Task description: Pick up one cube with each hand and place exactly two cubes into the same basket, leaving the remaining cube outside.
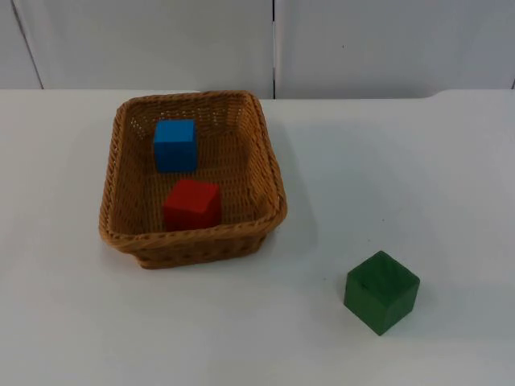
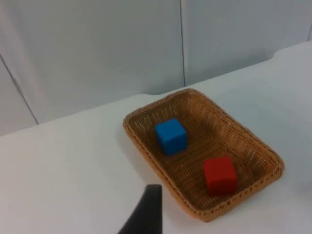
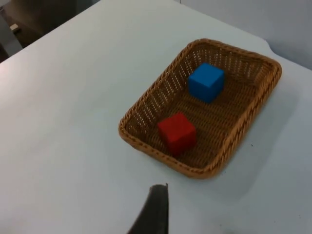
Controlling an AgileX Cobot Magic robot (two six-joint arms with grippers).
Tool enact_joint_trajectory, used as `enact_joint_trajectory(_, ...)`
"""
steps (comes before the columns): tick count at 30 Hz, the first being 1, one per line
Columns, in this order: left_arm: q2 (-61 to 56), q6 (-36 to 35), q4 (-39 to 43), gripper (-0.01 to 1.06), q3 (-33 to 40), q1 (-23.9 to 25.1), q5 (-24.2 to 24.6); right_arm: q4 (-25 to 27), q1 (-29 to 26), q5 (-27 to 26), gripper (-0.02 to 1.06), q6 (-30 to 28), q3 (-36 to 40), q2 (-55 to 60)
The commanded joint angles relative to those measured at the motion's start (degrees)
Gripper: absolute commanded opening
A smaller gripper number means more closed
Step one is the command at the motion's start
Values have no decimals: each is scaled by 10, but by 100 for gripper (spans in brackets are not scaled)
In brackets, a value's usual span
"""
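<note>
A brown wicker basket (image 1: 193, 236) stands left of the table's middle. Inside it lie a blue cube (image 1: 175, 145) toward the back and a red cube (image 1: 191, 205) toward the front, close together but apart. A green cube (image 1: 381, 291) sits alone on the white table, to the front right of the basket. My left gripper (image 2: 147, 213) hangs high above the table, well back from the basket (image 2: 207, 213), with the blue cube (image 2: 171, 136) and red cube (image 2: 220, 175) ahead of it. My right gripper (image 3: 153, 212) also waits high, short of the basket (image 3: 156, 153), blue cube (image 3: 206, 82) and red cube (image 3: 177, 132).
The grey partition wall (image 1: 273, 40) closes off the table at the back. White table top (image 1: 402, 161) lies open between the basket and the green cube.
</note>
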Motion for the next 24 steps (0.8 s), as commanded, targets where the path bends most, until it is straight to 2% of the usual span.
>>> enact_joint_trajectory(1,-18,-5,-11,89,6,2,14,-1,0,-16,79,-1,27,-33)
enact_joint_trajectory(13,-158,1,-31,89,82,2,34,-10,0,-20,79,-1,140,-201)
enact_joint_trajectory(16,-217,1,-45,89,103,2,58,-9,0,-10,79,4,175,-263)
enact_joint_trajectory(22,-237,1,-40,89,112,2,100,-8,0,5,79,17,215,-340)
enact_joint_trajectory(24,-237,1,-40,89,120,2,101,-8,0,7,79,21,222,-355)
